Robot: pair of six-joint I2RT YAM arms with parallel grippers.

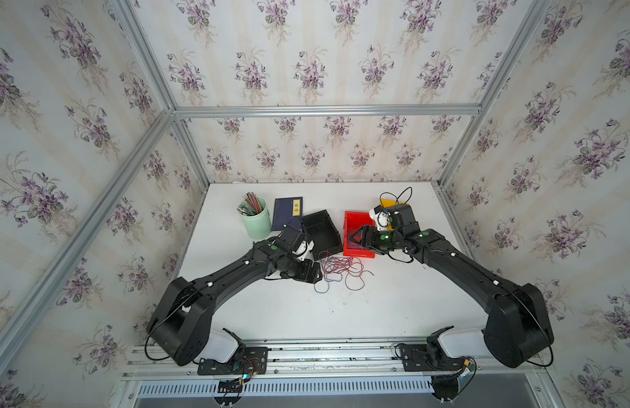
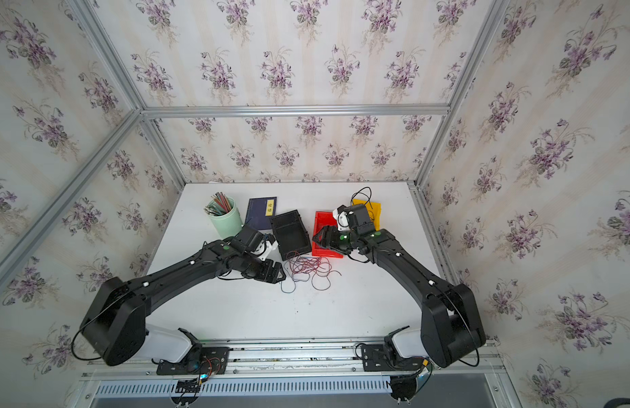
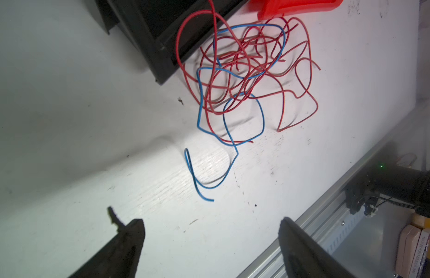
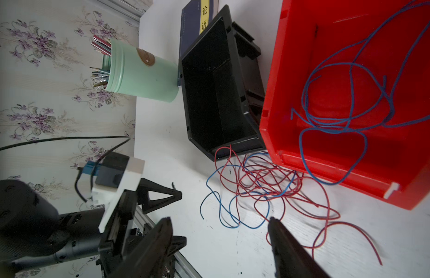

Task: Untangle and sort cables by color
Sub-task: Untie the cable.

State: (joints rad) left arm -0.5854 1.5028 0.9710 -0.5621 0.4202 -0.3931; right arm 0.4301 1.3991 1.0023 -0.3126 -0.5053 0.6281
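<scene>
Sorting looks partly done, as far as I can judge. The white table point(image 1: 377, 311) holds three bins near the two grippers. The red bin point(image 4: 276, 72) sits under and just ahead of the right gripper point(image 4: 218, 223), and a few blue cables point(image 4: 341, 115) lie curled inside it. The black bin point(image 4: 209, 96) stands ahead of the left gripper point(image 3: 211, 231), off to one side, and it looks empty. The yellow bin point(image 1: 389, 203) is behind the right gripper, and I cannot tell what is in it. What is left is the pile of cables point(image 3: 233, 72) on the table. It is mostly red strands with a couple of blue ones looped through them, so a lot of pulling apart is left to do. The pile lies straight ahead of the left gripper, near its tips but not touching them. It also lies down below the right gripper, ahead of its tips and right beside the red bin. One loose blue end point(image 3: 204, 197) curls out of the pile and is the bit nearest the left gripper. Both grippers have their jaws spread apart, and I see nothing pinched in either one.
</scene>
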